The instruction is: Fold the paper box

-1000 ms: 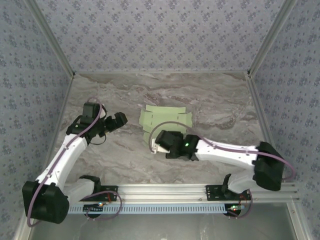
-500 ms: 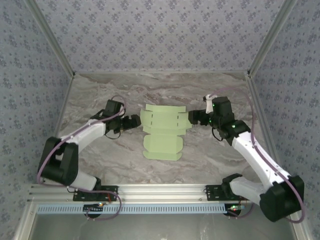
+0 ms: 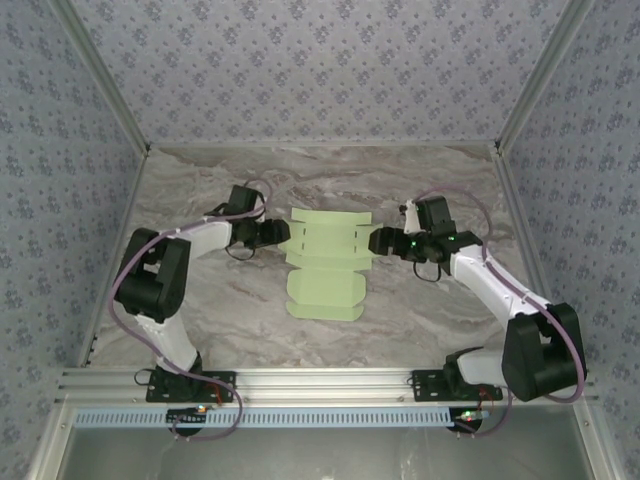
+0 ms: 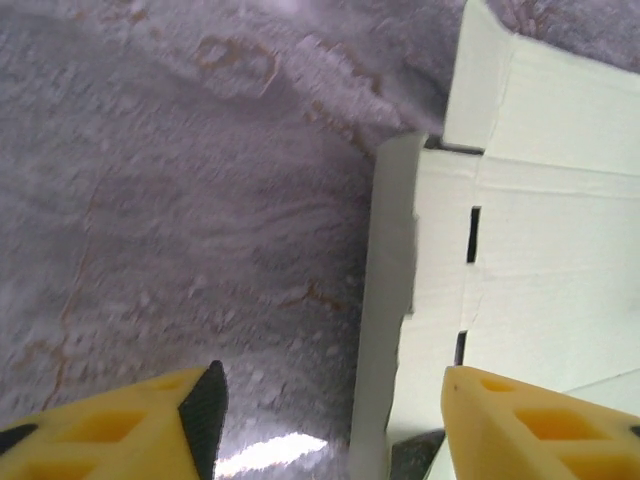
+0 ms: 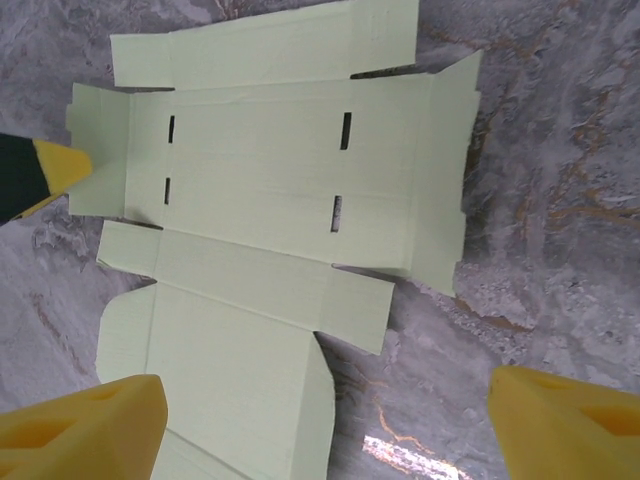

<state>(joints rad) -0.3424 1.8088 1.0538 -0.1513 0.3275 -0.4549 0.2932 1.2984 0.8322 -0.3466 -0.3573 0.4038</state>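
Paper box (image 3: 325,258) unfolded flat on table (image 3: 210,315), left tool (image 3: 283,234) and right tool (image 3: 376,242) both spread

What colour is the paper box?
The paper box is pale green, clearest in the right wrist view.

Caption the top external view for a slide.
The flat, unfolded paper box lies between the left gripper and the right gripper, one at each side edge.
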